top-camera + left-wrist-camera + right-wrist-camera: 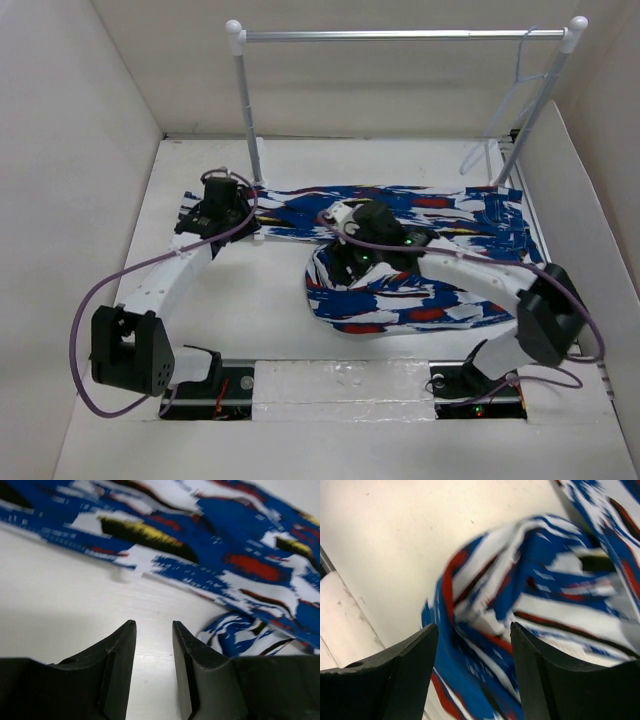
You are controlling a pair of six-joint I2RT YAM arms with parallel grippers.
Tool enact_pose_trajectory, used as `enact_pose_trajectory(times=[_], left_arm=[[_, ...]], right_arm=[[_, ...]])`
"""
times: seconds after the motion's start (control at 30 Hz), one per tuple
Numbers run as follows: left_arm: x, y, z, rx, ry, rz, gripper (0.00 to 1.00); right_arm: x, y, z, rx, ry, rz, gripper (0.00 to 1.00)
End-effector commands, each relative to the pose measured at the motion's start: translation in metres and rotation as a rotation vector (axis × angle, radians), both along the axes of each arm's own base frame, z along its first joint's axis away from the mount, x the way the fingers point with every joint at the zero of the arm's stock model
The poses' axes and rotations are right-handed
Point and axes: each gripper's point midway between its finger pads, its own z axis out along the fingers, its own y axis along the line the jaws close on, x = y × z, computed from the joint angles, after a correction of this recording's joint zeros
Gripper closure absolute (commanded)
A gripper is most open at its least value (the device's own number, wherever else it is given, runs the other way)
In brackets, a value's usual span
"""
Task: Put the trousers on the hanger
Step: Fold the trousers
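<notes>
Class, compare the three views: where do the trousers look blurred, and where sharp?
Right wrist view: the trousers are strongly smeared, as if by motion. Left wrist view: the print is only slightly soft. Top external view: evenly lit and fairly sharp, with no glare.

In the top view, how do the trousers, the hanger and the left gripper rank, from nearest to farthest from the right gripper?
1. trousers, directly beneath the right gripper.
2. left gripper, leftward, at the trousers' left end.
3. hanger, on the rail's right end.

Even bright light; right wrist view motion-blurred.
</notes>
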Motion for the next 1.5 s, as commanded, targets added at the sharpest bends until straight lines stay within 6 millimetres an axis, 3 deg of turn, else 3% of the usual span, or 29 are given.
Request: enact_pose_trajectory(times=[0.0, 0.1, 0.2, 0.23, 0.37, 0.47, 0.5, 0.53, 0.57, 0.6, 0.67, 0.7, 0.73, 0.8, 0.83, 0.87, 0.9, 0.93, 0.97, 1.0, 1.03, 1.07, 1.1, 1.13, 1.17, 1.23, 1.37, 1.4, 1.47], left_arm=[[-0.019, 0.011, -0.009, -0.044, 0.013, 0.042, 0.69], [-0.023, 0.014, -0.001, -0.061, -0.020, 0.059, 0.68], [-0.022, 0.018, 0.010, -0.068, -0.054, 0.070, 0.67], [-0.022, 0.018, 0.012, -0.065, -0.057, 0.067, 0.66], [-0.016, 0.020, 0.024, -0.068, -0.085, 0.073, 0.66], [-0.011, 0.025, 0.034, -0.054, -0.115, 0.091, 0.66], [-0.010, 0.026, 0.038, -0.048, -0.121, 0.097, 0.66], [-0.008, 0.029, 0.041, -0.038, -0.131, 0.107, 0.66], [-0.007, 0.032, 0.042, -0.014, -0.121, 0.115, 0.65], [-0.005, 0.032, 0.048, -0.017, -0.135, 0.115, 0.65], [-0.004, 0.038, 0.051, 0.013, -0.134, 0.131, 0.62], [-0.001, 0.039, 0.056, 0.027, -0.142, 0.131, 0.60], [0.001, 0.044, 0.058, 0.048, -0.145, 0.144, 0.58], [0.004, 0.048, 0.057, 0.076, -0.123, 0.157, 0.57], [0.006, 0.054, 0.057, 0.090, -0.121, 0.178, 0.56], [0.006, 0.055, 0.058, 0.096, -0.117, 0.181, 0.55], [0.009, 0.055, 0.059, 0.100, -0.117, 0.181, 0.55], [0.010, 0.056, 0.060, 0.107, -0.116, 0.188, 0.54], [0.010, 0.058, 0.062, 0.116, -0.111, 0.193, 0.54], [0.012, 0.061, 0.067, 0.125, -0.115, 0.205, 0.53], [0.014, 0.061, 0.071, 0.125, -0.126, 0.207, 0.53], [0.014, 0.063, 0.072, 0.133, -0.124, 0.213, 0.50], [0.015, 0.063, 0.077, 0.134, -0.135, 0.214, 0.48], [0.016, 0.062, 0.078, 0.135, -0.134, 0.208, 0.43], [0.014, 0.063, 0.076, 0.142, -0.120, 0.210, 0.42], [0.012, 0.064, 0.072, 0.150, -0.104, 0.210, 0.42], [0.001, 0.069, 0.066, 0.184, -0.077, 0.200, 0.41], [-0.002, 0.071, 0.063, 0.192, -0.070, 0.204, 0.41], [-0.007, 0.074, 0.068, 0.200, -0.082, 0.212, 0.41]], right_arm=[[0.027, 0.030, -0.002, -0.054, -0.038, -0.014, 0.34], [0.038, 0.047, -0.016, -0.108, -0.025, -0.027, 0.33], [0.040, 0.063, -0.044, -0.164, 0.021, -0.024, 0.32], [0.043, 0.062, -0.062, -0.219, 0.031, -0.046, 0.32], [0.047, 0.060, -0.085, -0.324, 0.008, -0.110, 0.32], [0.046, 0.072, -0.093, -0.328, 0.022, -0.075, 0.58], [0.046, 0.076, -0.089, -0.317, 0.016, -0.059, 0.91], [0.035, 0.089, -0.083, -0.274, 0.023, 0.029, 1.00], [0.027, 0.107, -0.042, -0.161, -0.036, 0.123, 1.00], [0.027, 0.107, -0.042, -0.160, -0.037, 0.124, 1.00], [-0.004, 0.127, 0.003, 0.002, -0.045, 0.311, 1.00], [-0.021, 0.130, 0.047, 0.112, -0.080, 0.398, 1.00], [-0.046, 0.133, 0.076, 0.218, -0.077, 0.536, 1.00], [-0.073, 0.126, 0.109, 0.324, -0.096, 0.647, 1.00], [-0.081, 0.112, 0.144, 0.422, -0.143, 0.710, 1.00], [-0.083, 0.104, 0.155, 0.469, -0.162, 0.730, 1.00], [-0.085, 0.091, 0.145, 0.494, -0.137, 0.735, 1.00], [-0.082, 0.081, 0.168, 0.582, -0.188, 0.726, 1.00], [-0.048, 0.063, 0.162, 0.593, -0.210, 0.622, 1.00], [-0.018, 0.038, 0.133, 0.598, -0.149, 0.492, 1.00], [-0.018, 0.037, 0.110, 0.583, -0.082, 0.469, 1.00], [0.016, 0.012, 0.083, 0.533, -0.033, 0.324, 1.00], [0.033, -0.001, 0.053, 0.466, 0.026, 0.234, 0.77], [0.045, -0.015, 0.025, 0.353, 0.052, 0.195, 0.63], [0.053, -0.021, -0.012, 0.271, 0.128, 0.166, 0.53], [0.058, -0.044, -0.049, 0.069, 0.206, 0.105, 0.44], [0.077, -0.050, -0.020, -0.007, 0.075, 0.000, 0.42], [0.072, -0.043, 0.006, 0.005, 0.003, 0.007, 0.42], [0.068, -0.038, 0.032, -0.022, -0.081, 0.000, 0.42]])
